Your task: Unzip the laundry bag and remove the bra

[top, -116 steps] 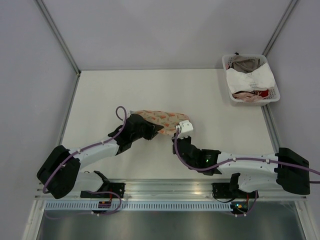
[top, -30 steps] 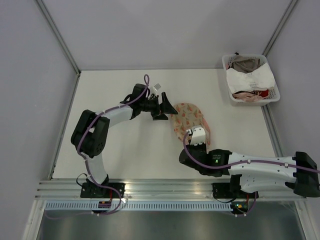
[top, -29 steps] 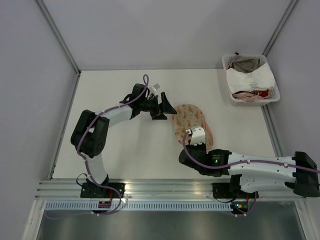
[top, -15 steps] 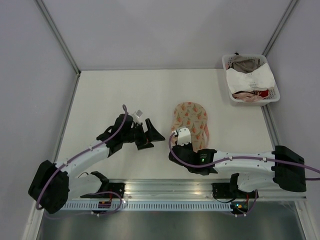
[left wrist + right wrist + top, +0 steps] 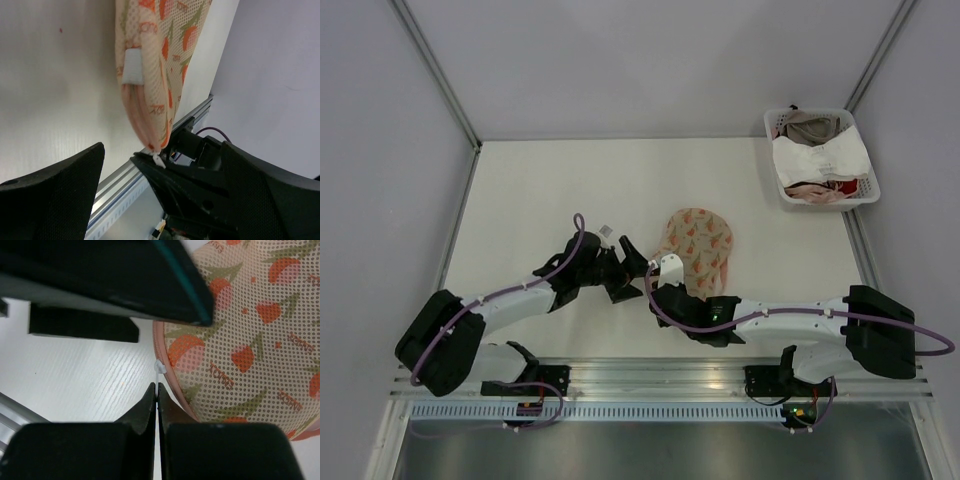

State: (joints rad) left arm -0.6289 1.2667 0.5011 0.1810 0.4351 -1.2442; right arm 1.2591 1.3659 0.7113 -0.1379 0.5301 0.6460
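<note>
The laundry bag (image 5: pixel 700 243) lies mid-table, cream mesh with orange and green print and pink zip edging; in the left wrist view the laundry bag (image 5: pixel 150 60) appears edge-on. My right gripper (image 5: pixel 662 270) sits at its near-left edge. The right wrist view shows the right gripper (image 5: pixel 158 390) shut on the small white zip pull (image 5: pixel 159 366) beside the laundry bag (image 5: pixel 250 335). My left gripper (image 5: pixel 631 272) stands wide open just left of it; the left gripper (image 5: pixel 162 150) straddles the bag's tip and the zip pull (image 5: pixel 159 160), touching nothing. The bra is hidden.
A white slatted basket (image 5: pixel 865 196) with white, beige and pink garments stands at the far right corner. Grey walls close in the table (image 5: pixel 540 190) on three sides. A metal rail (image 5: pixel 650 378) runs along the near edge.
The left arm swung from the bag's far-left side to the near left, beside the right gripper. The right gripper slid left along the bag's edge, still shut.
</note>
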